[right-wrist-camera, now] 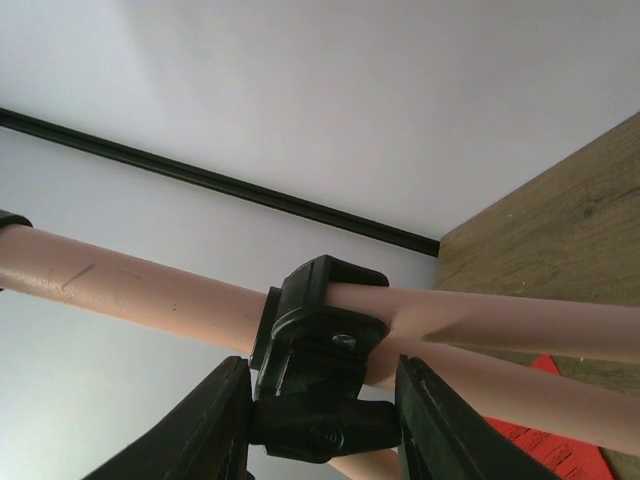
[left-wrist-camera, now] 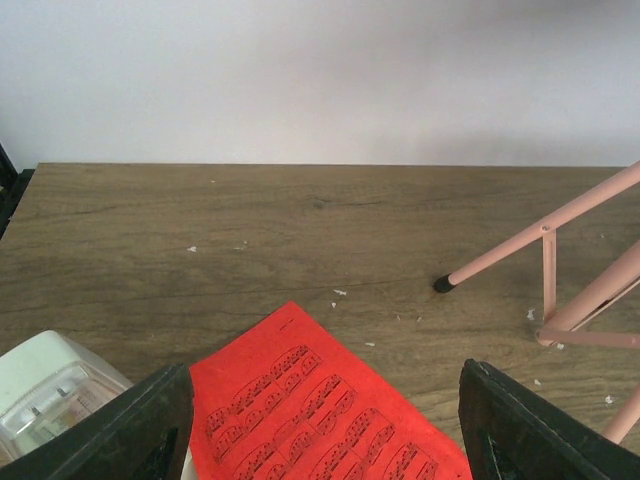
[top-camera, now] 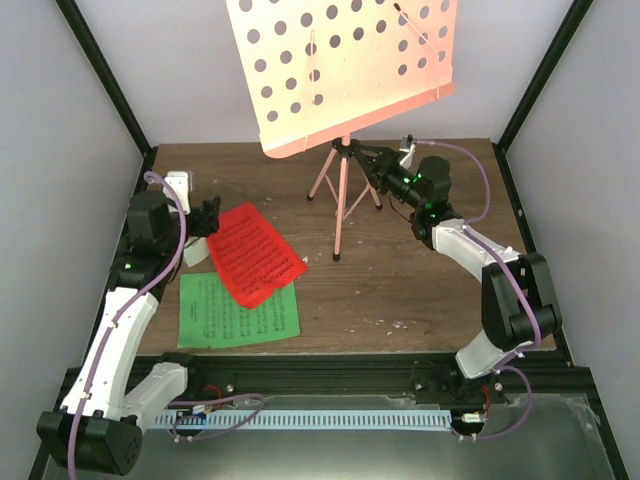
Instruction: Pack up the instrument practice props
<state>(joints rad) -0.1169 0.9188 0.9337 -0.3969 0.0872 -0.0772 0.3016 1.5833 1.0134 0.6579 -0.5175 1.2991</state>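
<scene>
The pink music stand (top-camera: 345, 70) rises at the back on its tripod (top-camera: 338, 205). My right gripper (top-camera: 378, 165) reaches its post just under the hole-dotted desk. In the right wrist view the fingers (right-wrist-camera: 215, 420) press both ends of the black clamp knob (right-wrist-camera: 325, 430) on the pink tube (right-wrist-camera: 130, 285), so this gripper (right-wrist-camera: 320, 405) is shut on the knob. The red sheet-music page (top-camera: 255, 255) overlaps the green page (top-camera: 240, 310). My left gripper (top-camera: 207, 215) stands open over the red page (left-wrist-camera: 320, 410), holding nothing. The white metronome (left-wrist-camera: 50, 390) sits beside its left finger.
A tripod leg's black foot (left-wrist-camera: 443, 284) rests on the wooden table (left-wrist-camera: 300, 220) ahead of my left gripper. Pale walls with black frame posts (top-camera: 100, 70) close in the back and sides. Small white crumbs dot the table.
</scene>
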